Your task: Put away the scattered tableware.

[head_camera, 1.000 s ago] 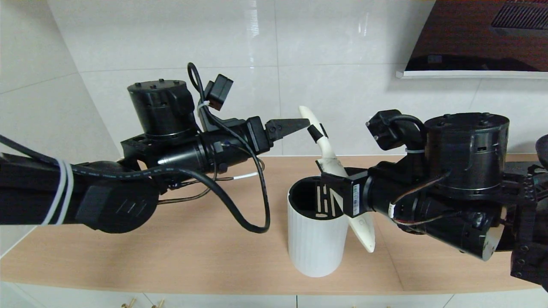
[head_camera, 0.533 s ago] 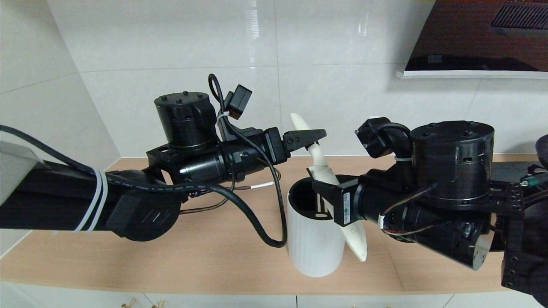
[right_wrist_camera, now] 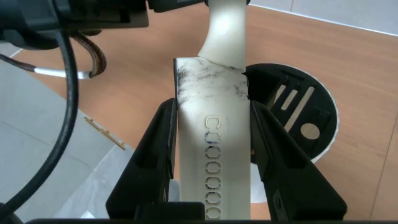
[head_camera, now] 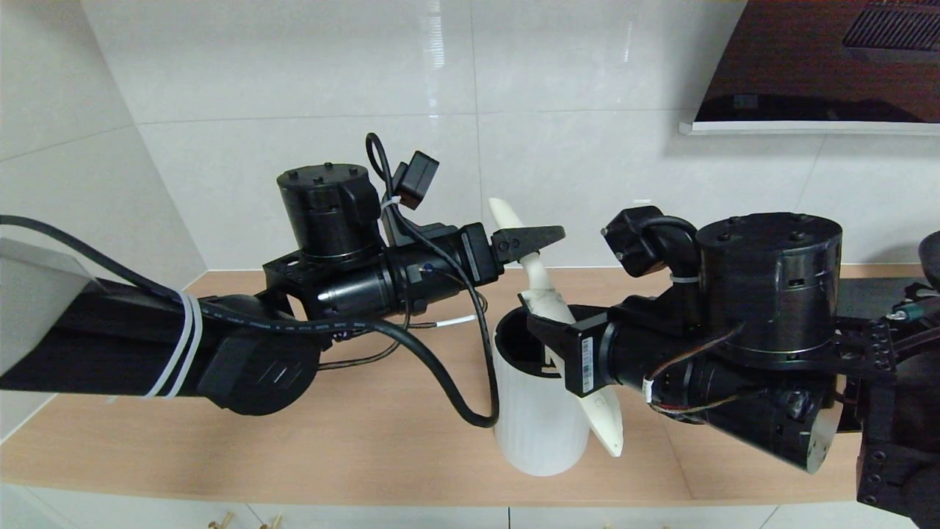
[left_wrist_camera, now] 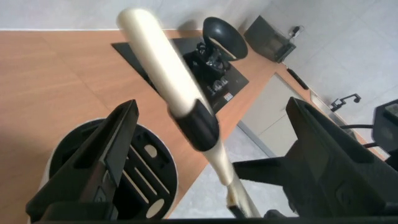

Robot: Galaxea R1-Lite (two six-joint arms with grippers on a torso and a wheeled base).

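A cream knife (head_camera: 545,288) with a black band on its handle stands tilted, handle up and blade tip down beside the white ribbed holder (head_camera: 540,419). My right gripper (head_camera: 565,323) is shut on the blade just below the handle, seen close up as the knife (right_wrist_camera: 211,112) clamped in the right gripper (right_wrist_camera: 211,155). My left gripper (head_camera: 537,246) is open around the upper handle. In the left wrist view the knife (left_wrist_camera: 168,74) passes between the wide-apart fingers of the left gripper (left_wrist_camera: 211,134) without touching either. The holder (left_wrist_camera: 46,180) has a black slotted insert (right_wrist_camera: 298,106).
The holder stands on a wooden countertop (head_camera: 330,433) near its front edge. A black cooktop with a dark pan (left_wrist_camera: 221,37) lies to the right. A range hood (head_camera: 822,66) hangs at the upper right, and a tiled wall lies close behind.
My left gripper moved right until its fingers straddle the knife handle. My right gripper shifted left with the knife, bringing it over the holder's right edge.
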